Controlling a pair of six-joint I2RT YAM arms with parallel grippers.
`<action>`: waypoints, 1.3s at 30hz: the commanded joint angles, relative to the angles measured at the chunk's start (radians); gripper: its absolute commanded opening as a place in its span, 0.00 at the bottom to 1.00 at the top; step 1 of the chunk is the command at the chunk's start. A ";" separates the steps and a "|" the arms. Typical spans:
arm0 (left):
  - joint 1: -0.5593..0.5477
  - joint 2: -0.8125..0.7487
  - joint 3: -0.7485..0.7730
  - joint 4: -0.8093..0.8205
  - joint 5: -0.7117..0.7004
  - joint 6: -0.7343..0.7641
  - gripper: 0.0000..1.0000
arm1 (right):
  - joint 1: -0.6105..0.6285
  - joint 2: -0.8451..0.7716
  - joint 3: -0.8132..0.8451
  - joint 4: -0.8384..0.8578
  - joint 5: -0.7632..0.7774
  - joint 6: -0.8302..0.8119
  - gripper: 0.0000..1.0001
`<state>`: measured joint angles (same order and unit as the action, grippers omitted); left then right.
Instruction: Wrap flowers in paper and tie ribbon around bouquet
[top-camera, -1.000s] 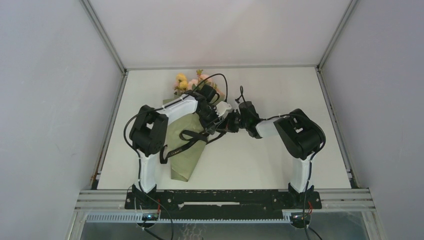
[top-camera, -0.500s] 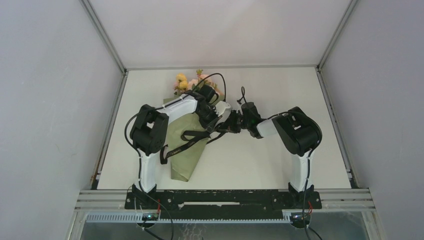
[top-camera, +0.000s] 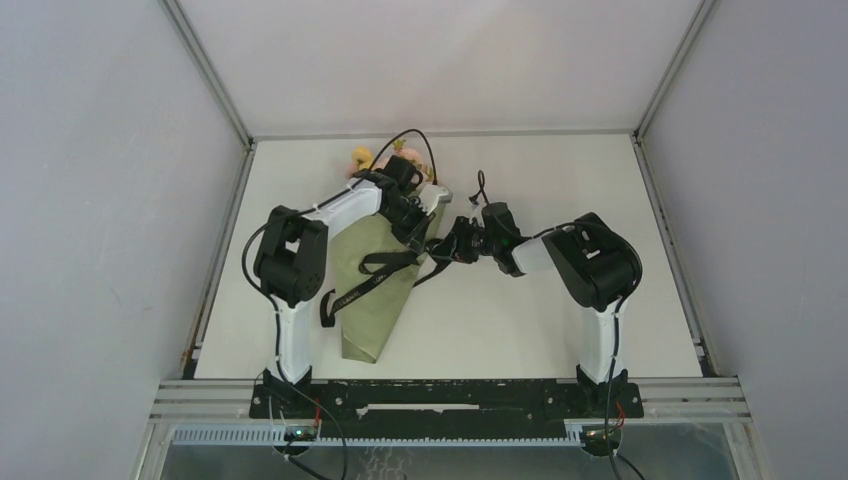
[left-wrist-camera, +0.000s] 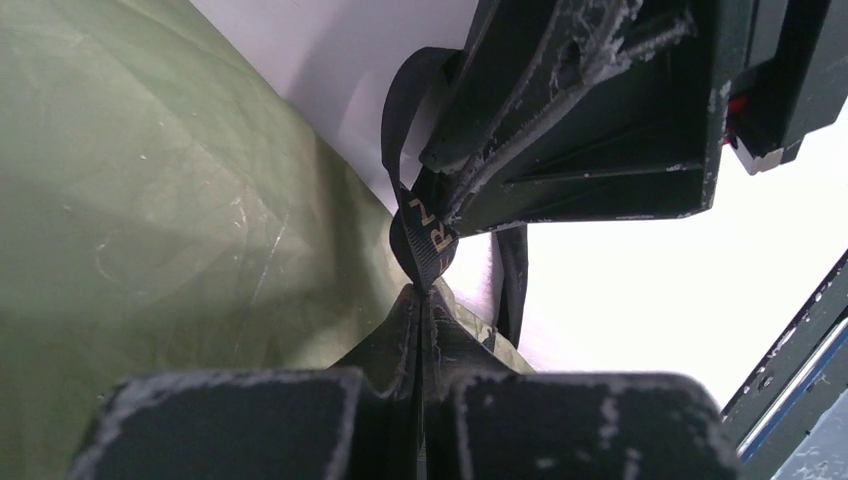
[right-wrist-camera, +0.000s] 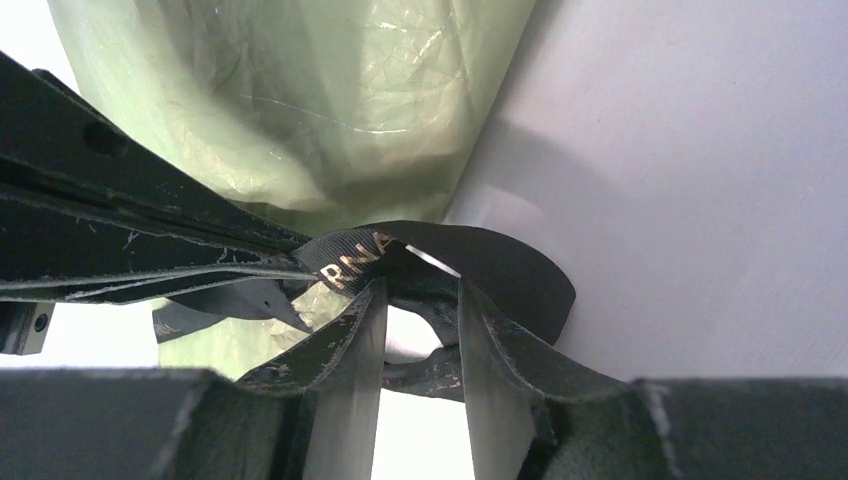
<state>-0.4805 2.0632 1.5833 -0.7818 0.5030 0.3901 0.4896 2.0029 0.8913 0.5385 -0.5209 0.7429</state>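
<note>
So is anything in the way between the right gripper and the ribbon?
Nothing visible is. The ribbon loops between the open fingers of the right gripper, and the left gripper pinches it just beside them.

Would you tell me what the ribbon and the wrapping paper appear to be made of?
The ribbon: seemingly woven fabric, black with a slight sheen and gold printed letters; it bends softly. The paper: thin olive-green sheet, perhaps waxed or coated tissue, given its fine creases and glossy highlights.

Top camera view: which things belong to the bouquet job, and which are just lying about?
Job:
flowers
paper
ribbon
left gripper, shut on the ribbon
right gripper, open around it

Not part:
arm cables
table
</note>
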 joint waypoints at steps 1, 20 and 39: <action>0.011 0.010 0.065 -0.007 0.039 -0.026 0.00 | 0.013 0.024 0.023 0.004 0.022 -0.055 0.42; 0.016 0.015 0.061 0.011 0.025 -0.044 0.00 | 0.088 0.042 0.104 -0.109 0.096 -0.148 0.40; 0.041 -0.010 0.053 0.011 -0.027 -0.033 0.29 | 0.097 -0.074 0.015 -0.119 0.111 -0.129 0.00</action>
<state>-0.4515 2.0815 1.5948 -0.7895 0.4961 0.3569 0.5819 1.9869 0.9295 0.4435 -0.4099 0.6312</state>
